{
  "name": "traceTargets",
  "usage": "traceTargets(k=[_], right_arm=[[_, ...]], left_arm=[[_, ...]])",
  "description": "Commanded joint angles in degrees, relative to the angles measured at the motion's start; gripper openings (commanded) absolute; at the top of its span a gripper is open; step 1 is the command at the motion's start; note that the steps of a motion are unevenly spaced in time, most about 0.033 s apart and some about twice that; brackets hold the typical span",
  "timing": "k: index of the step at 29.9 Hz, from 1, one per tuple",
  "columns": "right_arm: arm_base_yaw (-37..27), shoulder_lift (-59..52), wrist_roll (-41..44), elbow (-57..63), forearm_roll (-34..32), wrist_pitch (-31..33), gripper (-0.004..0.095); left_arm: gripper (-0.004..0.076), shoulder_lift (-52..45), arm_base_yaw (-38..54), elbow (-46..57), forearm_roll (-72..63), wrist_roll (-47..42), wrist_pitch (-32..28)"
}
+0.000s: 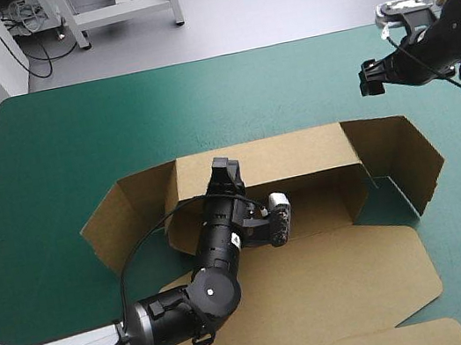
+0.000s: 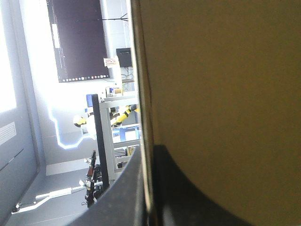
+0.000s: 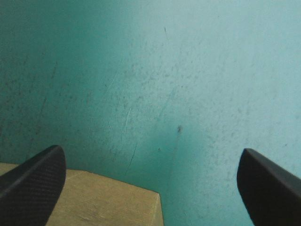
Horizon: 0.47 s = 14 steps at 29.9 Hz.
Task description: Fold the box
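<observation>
Box [image 1: 323, 290]: back wall raised, front flap flat.
My left gripper [image 1: 226, 170]: pinching the back wall.
My right gripper [image 3: 151, 153]: spread wide above the teal-green cover [image 1: 73, 138].

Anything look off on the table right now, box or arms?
Nothing stands out. The box is half-folded, far wall upright, end flaps splayed outward, no visible tears. The left gripper is shut on that wall's top edge; the right gripper hangs open over the teal-green cover, apart from the box.
</observation>
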Motion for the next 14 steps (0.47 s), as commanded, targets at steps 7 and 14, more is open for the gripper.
traceTargets(k=[7, 14], right_arm=[[-0.5, -2.4, -2.6, 3.6, -1.0, 0.0, 0.09], [-0.5, -7.2, -2.2, 9.5, -2.0, 0.0, 0.09]], left_arm=[[-0.001, -2.3, -0.5, -1.3, 4.0, -0.5, 2.5], [-0.001, -2.3, -0.5, -1.3, 4.0, -0.5, 2.6]])
